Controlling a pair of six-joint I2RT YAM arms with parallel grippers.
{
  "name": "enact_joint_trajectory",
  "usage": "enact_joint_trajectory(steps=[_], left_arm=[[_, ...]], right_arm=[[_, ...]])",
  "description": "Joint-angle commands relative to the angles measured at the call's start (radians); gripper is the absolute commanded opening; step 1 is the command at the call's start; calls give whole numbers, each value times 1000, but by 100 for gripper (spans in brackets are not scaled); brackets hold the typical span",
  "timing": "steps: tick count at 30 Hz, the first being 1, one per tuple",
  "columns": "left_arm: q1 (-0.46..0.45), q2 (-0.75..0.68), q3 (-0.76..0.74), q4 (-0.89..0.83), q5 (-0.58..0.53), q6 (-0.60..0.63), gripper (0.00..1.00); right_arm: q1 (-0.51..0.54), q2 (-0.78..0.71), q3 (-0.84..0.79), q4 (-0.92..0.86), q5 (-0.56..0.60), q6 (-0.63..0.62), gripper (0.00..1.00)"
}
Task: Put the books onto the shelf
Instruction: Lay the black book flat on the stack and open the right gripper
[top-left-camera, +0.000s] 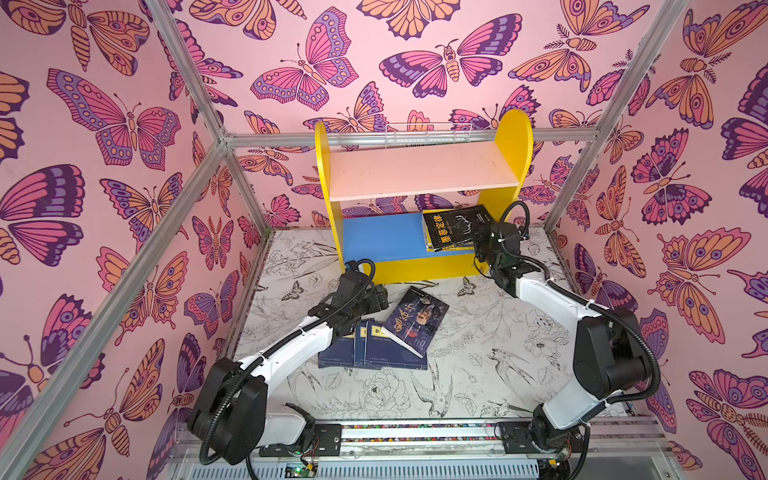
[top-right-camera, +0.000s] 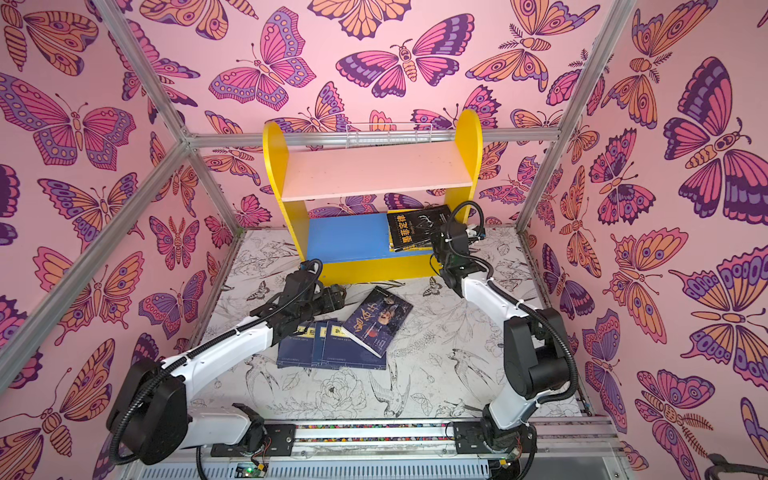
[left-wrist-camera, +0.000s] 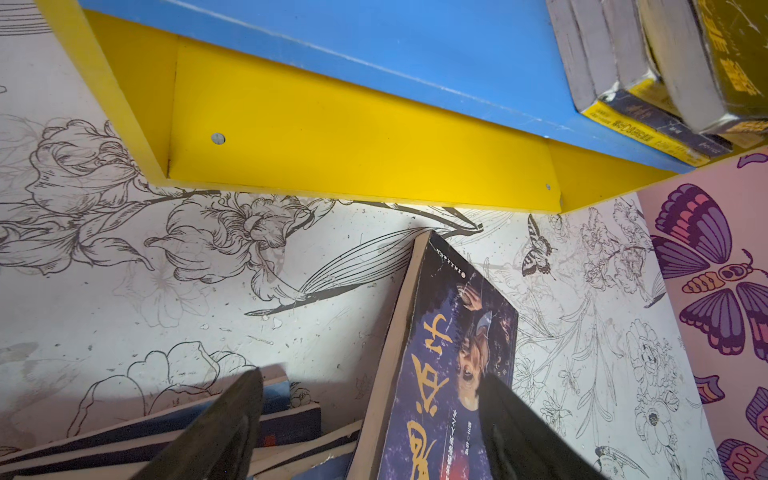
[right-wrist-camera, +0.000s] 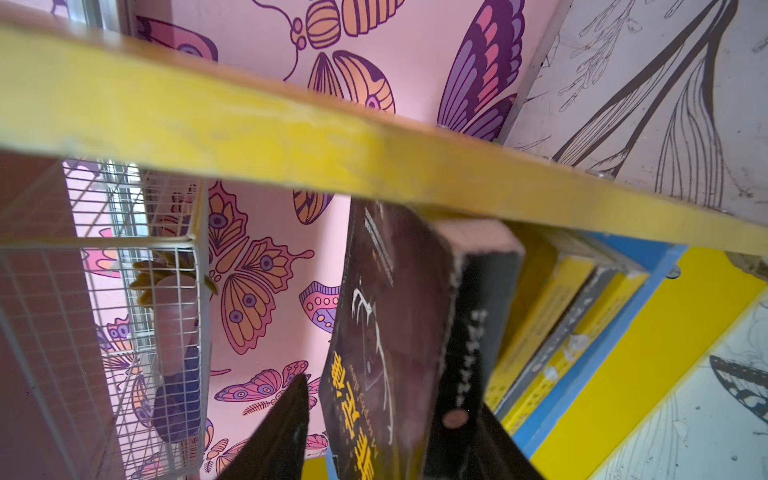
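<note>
Shelf (top-left-camera: 515, 141): two-tier unit with yellow round-topped sides, pink upper board (top-left-camera: 419, 172) and blue lower board (top-left-camera: 382, 237). It stands at the back of the bench (top-left-camera: 478, 374), with a white wire rack (top-left-camera: 428, 135) just behind it. Black book (top-left-camera: 451, 226), yellow characters: on the lower board at its right end in both top views, leaning tilted against the shelved books (right-wrist-camera: 552, 316), a short row with yellow and dark spines next to the right side panel. Right fingers (right-wrist-camera: 282, 428): at the shelf's right front, one on each side of the black book's near edge and parted. Pink wall shows between one finger and the cover, so nothing is clamped. Portrait book (top-left-camera: 415, 320): dark cover, on the bench in front of the shelf, tilted, one long edge propped on the navy books (top-left-camera: 365, 349). Navy books: three visible, with yellow title labels, fanned flat on the bench and partly under the left arm. Left fingers (left-wrist-camera: 224, 432): spread wide and empty, poised over the portrait book's long edge; whether they touch it cannot be told.
</note>
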Motion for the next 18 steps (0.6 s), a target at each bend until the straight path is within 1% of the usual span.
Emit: enact_joint_trajectory(steps=[1, 5, 12, 15, 18], left_arm=[[-5, 13, -10, -14, 4, 3, 83], [-5, 20, -8, -16, 7, 2, 83], [-5, 25, -11, -15, 5, -1, 83], [-5, 23, -9, -15, 5, 0, 83], [-5, 24, -10, -15, 3, -4, 83]], right_arm=[[-7, -34, 81, -180, -21, 1, 54], [-8, -22, 84, -205, -69, -2, 55], [-9, -14, 71, -238, -85, 0, 56], [-8, -23, 72, -240, -92, -32, 57], [-10, -42, 77, -285, -91, -76, 59]])
